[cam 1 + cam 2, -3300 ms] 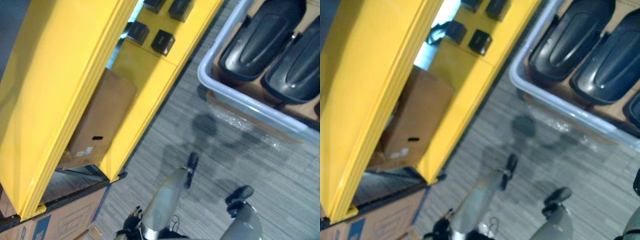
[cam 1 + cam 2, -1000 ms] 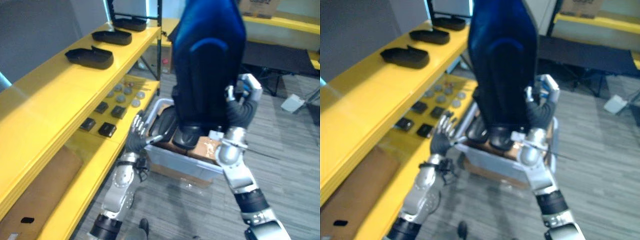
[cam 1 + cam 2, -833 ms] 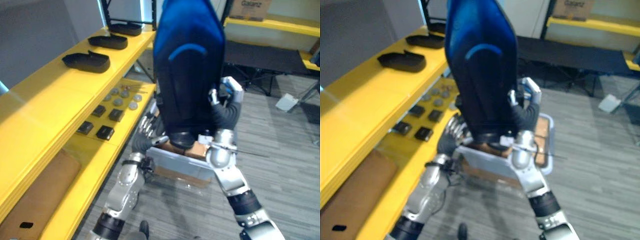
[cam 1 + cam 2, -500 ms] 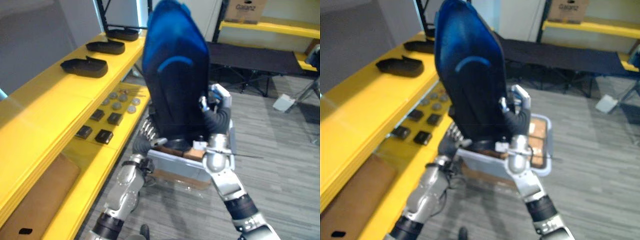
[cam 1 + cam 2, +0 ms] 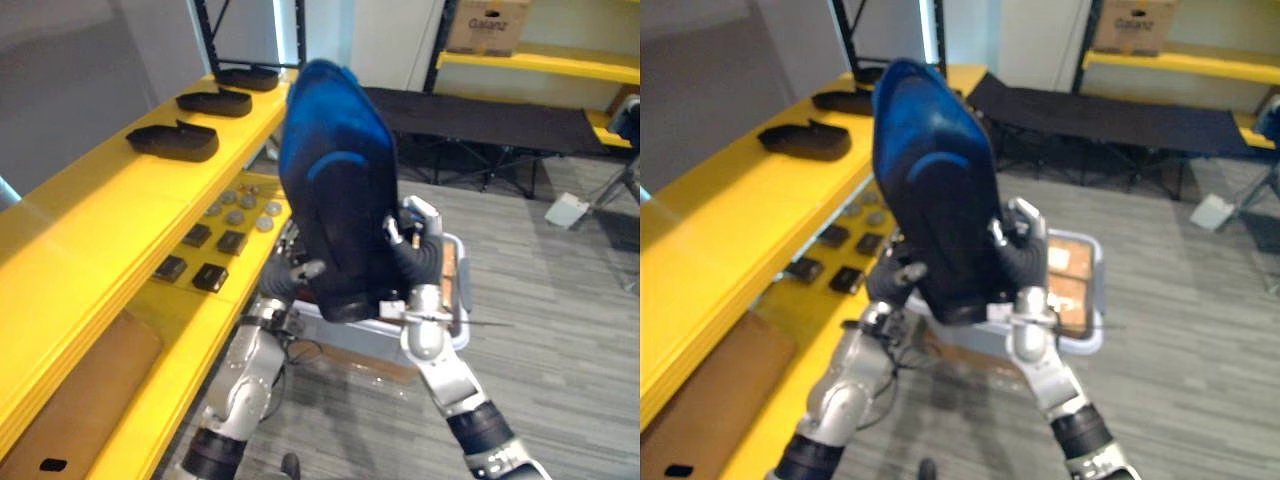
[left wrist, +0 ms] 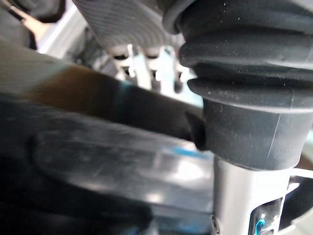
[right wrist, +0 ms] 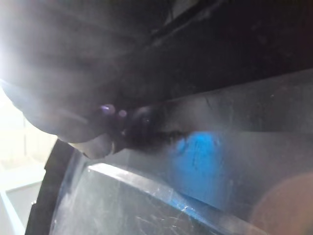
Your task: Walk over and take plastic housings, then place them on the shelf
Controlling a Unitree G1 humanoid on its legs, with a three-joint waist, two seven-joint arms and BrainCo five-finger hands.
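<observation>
A large dark blue-black plastic housing [image 5: 335,190] stands upright in front of me, held between both hands above the floor. My left hand [image 5: 288,278] is at its lower left edge, thumb hooked over the front and fingers behind. On the housing's lower right side sits my right hand [image 5: 414,250], its fingers hidden behind the shell. Both wrist views look at the housing's glossy surface [image 7: 195,147] from very close. Three more black housings [image 5: 172,142] lie in a row on top of the yellow shelf [image 5: 90,220] to my left.
A grey bin [image 5: 1096,300] lined with brown cardboard stands on the carpet behind the held housing. The shelf's lower level carries small black boxes [image 5: 210,276] and grey discs [image 5: 240,198]. A black cot [image 5: 480,115] and more yellow racking stand at the back.
The housing has moved away from my head and tilted toward the shelf side. My left thumb has come round onto its front. More of the bin shows behind it.
</observation>
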